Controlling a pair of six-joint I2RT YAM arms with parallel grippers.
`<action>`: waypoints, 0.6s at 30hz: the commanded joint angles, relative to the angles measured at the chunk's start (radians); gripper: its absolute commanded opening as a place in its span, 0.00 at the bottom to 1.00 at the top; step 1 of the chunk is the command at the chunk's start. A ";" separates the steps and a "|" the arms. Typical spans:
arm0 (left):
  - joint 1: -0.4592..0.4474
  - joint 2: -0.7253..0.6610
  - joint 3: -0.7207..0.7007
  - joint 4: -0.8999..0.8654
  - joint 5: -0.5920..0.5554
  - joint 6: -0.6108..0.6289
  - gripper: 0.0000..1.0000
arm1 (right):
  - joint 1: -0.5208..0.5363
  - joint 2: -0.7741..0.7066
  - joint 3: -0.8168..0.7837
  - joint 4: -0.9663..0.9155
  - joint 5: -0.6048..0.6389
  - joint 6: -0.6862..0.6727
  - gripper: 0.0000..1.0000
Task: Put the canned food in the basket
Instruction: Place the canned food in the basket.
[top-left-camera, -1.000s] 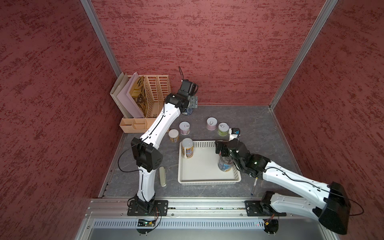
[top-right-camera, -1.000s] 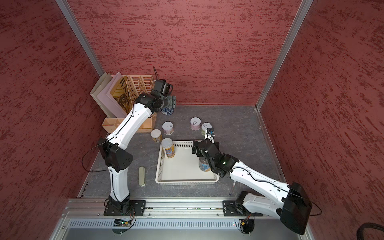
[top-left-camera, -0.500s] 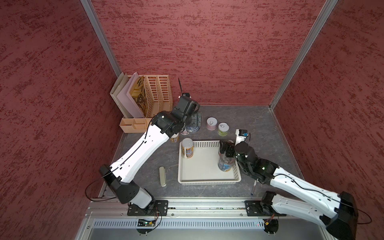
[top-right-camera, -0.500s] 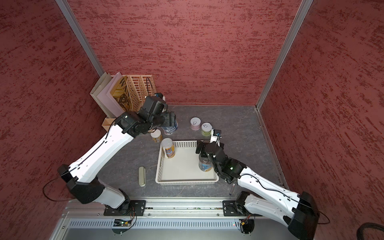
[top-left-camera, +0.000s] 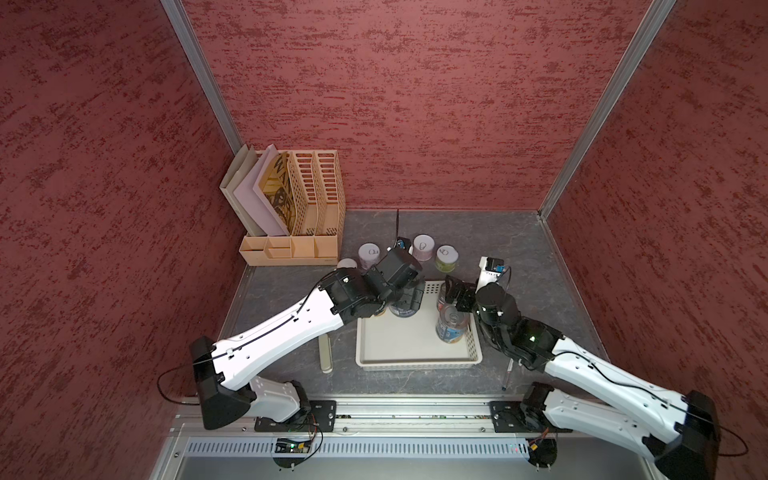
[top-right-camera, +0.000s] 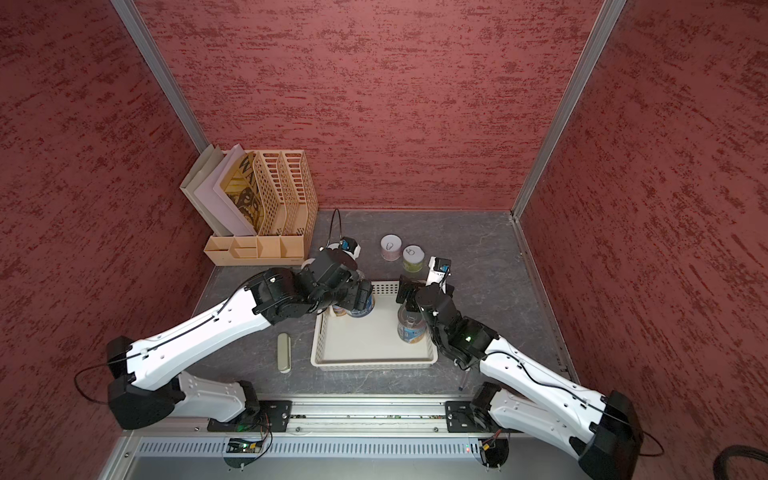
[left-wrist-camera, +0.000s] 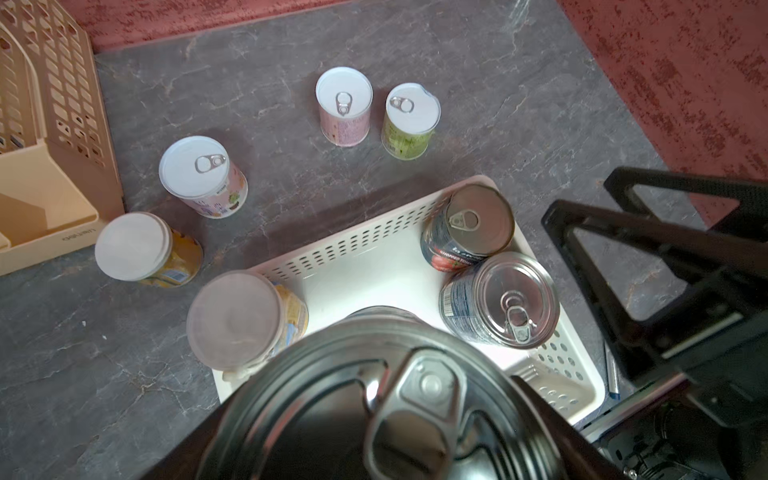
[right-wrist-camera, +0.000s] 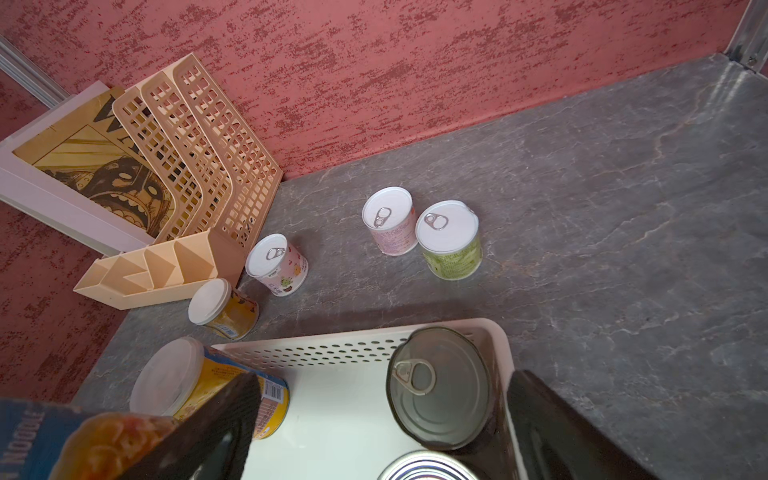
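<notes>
My left gripper (top-left-camera: 409, 299) is shut on a metal-topped, blue-labelled can (left-wrist-camera: 395, 407), held above the far-left part of the white perforated basket (top-left-camera: 415, 361). Inside the basket stand a yellow can (left-wrist-camera: 245, 320), a red-labelled can (left-wrist-camera: 469, 228) and a blue-labelled can (top-left-camera: 451, 328). My right gripper (right-wrist-camera: 382, 436) hangs open above the two cans on the basket's right side, holding nothing. On the table behind the basket stand a yellow-orange can (left-wrist-camera: 141, 249), a white-topped pink tin (left-wrist-camera: 199, 174), another pink tin (top-left-camera: 423, 246) and a green tin (top-left-camera: 446, 257).
A tan slotted file organizer (top-left-camera: 307, 199) with folders fills the back left corner. A flat beige oblong case (top-left-camera: 325, 353) lies left of the basket, and a pen (top-left-camera: 508, 372) lies to its right under my right arm. Red walls close in three sides.
My left arm has swung from the back by the organizer toward the front, carrying its can to above the basket. My right gripper has stayed open by the blue-labelled can.
</notes>
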 joint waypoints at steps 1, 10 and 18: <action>0.003 -0.079 -0.053 0.177 -0.035 -0.020 0.44 | -0.014 -0.020 -0.020 0.014 0.026 0.021 0.98; 0.029 -0.142 -0.296 0.298 -0.004 -0.038 0.44 | -0.031 -0.056 -0.042 0.018 0.028 0.037 0.99; 0.096 -0.161 -0.441 0.369 0.037 -0.039 0.44 | -0.031 -0.030 -0.032 0.017 0.023 0.035 0.98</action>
